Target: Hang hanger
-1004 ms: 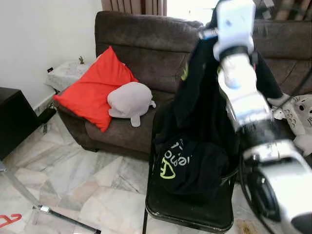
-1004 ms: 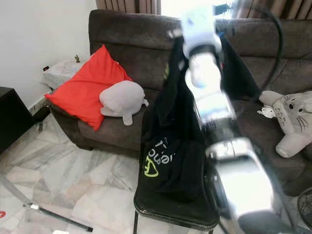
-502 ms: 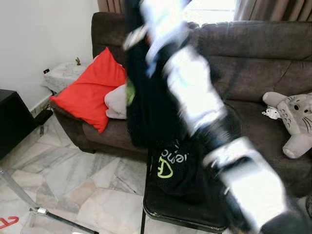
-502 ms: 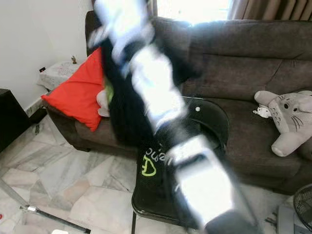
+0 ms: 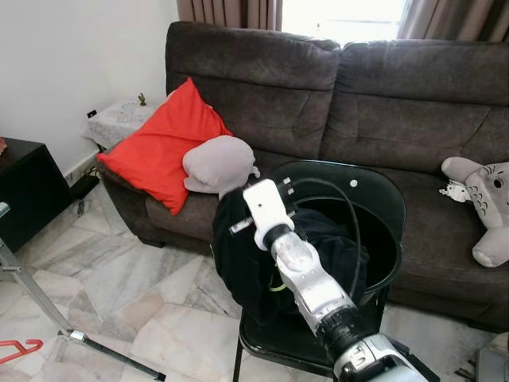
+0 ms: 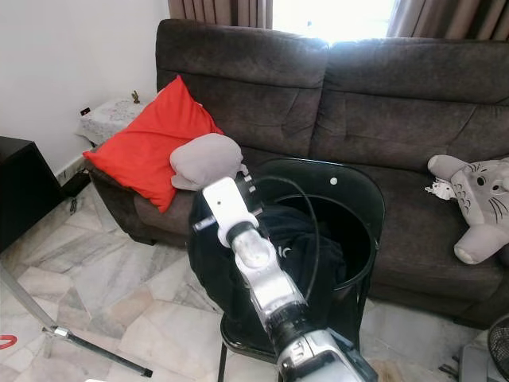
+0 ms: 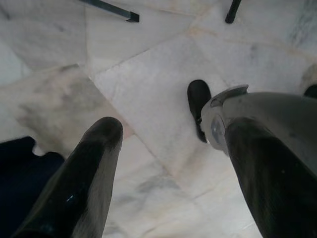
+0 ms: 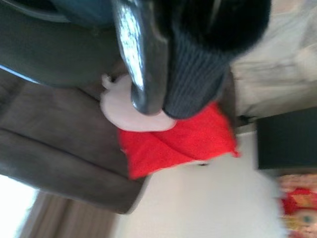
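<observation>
black garment (image 5: 246, 263) hangs over chair's left side | right gripper (image 8: 163, 74) above chair (image 5: 382, 215), fingers clenched on dark collar fabric | left gripper (image 7: 168, 163) points at marble floor (image 7: 148, 74), fingers spread, holding nothing | red cushion (image 5: 163, 147) on sofa (image 5: 358, 95) behind

This is a living room in a home. A big dark brown fabric sofa (image 5: 334, 95) stands against the wall, with a bright red square cushion (image 5: 163, 147) and a soft grey plush toy (image 5: 219, 163) on it. Brown curtains (image 5: 227, 11) hang behind. The floor is pale marble tile (image 5: 103, 278).
</observation>
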You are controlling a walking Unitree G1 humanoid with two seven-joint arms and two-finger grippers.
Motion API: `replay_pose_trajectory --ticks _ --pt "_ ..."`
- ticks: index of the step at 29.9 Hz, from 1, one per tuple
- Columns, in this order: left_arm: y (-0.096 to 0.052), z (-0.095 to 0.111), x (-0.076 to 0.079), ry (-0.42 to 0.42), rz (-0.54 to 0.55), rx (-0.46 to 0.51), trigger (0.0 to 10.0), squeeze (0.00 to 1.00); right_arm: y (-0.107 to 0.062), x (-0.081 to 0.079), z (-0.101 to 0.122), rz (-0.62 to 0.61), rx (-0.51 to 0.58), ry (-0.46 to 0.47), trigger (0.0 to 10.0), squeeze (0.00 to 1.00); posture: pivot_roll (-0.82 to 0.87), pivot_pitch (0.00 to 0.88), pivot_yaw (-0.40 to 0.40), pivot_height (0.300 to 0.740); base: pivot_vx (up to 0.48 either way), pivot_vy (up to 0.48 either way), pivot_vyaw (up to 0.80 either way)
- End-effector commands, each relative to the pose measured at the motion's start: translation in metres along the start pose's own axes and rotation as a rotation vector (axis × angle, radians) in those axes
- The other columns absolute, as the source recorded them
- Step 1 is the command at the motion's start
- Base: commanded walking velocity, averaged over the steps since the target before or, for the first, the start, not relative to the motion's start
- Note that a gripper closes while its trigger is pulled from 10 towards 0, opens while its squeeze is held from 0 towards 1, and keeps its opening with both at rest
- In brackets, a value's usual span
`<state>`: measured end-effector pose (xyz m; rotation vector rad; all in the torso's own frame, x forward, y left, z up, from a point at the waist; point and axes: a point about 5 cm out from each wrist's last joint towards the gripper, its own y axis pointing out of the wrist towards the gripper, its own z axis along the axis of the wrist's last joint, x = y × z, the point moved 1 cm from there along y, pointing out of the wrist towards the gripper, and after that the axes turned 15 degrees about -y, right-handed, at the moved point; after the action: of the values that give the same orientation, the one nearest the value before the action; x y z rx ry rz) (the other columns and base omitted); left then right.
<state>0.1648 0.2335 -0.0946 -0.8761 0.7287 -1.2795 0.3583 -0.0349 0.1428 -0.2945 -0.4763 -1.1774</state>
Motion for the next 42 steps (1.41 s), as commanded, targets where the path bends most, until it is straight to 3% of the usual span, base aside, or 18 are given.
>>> replay_pose_trajectory --ticks 1,10,12,29,32,42 --pt "-0.001 -0.007 -0.004 -0.004 0.012 -0.021 10.0 0.00 -0.004 0.007 0.000 -0.055 -0.008 0.003 10.0 0.00 0.06 0.000 0.037 0.740 0.000 0.000 0.80" --pt "-0.002 -0.007 -0.006 -0.001 0.020 -0.024 10.0 0.00 -0.009 0.013 0.001 -0.043 0.013 -0.036 10.0 0.00 0.06 0.000 0.045 0.740 0.000 0.000 0.80" --pt "-0.002 -0.008 -0.006 -0.003 0.020 -0.022 10.0 0.00 -0.009 0.012 0.011 -0.023 0.059 -0.077 10.0 0.00 0.06 0.000 0.040 0.740 0.000 0.000 0.80" --pt "-0.002 -0.010 -0.005 0.006 0.017 -0.026 10.0 0.00 -0.012 -0.001 0.040 0.048 0.243 -0.253 10.0 0.00 0.07 0.000 0.034 0.740 0.000 0.000 0.80" --pt "-0.002 -0.009 -0.005 0.005 0.017 -0.025 10.0 0.00 -0.014 -0.009 0.049 0.107 0.311 -0.289 10.0 0.00 0.07 0.000 0.033 0.740 0.000 0.000 0.80" --pt "-0.002 -0.008 -0.005 -0.004 0.014 -0.023 10.0 0.00 -0.026 -0.033 0.064 0.261 0.444 -0.275 10.0 0.00 0.07 0.000 0.028 0.740 0.000 0.000 0.80"
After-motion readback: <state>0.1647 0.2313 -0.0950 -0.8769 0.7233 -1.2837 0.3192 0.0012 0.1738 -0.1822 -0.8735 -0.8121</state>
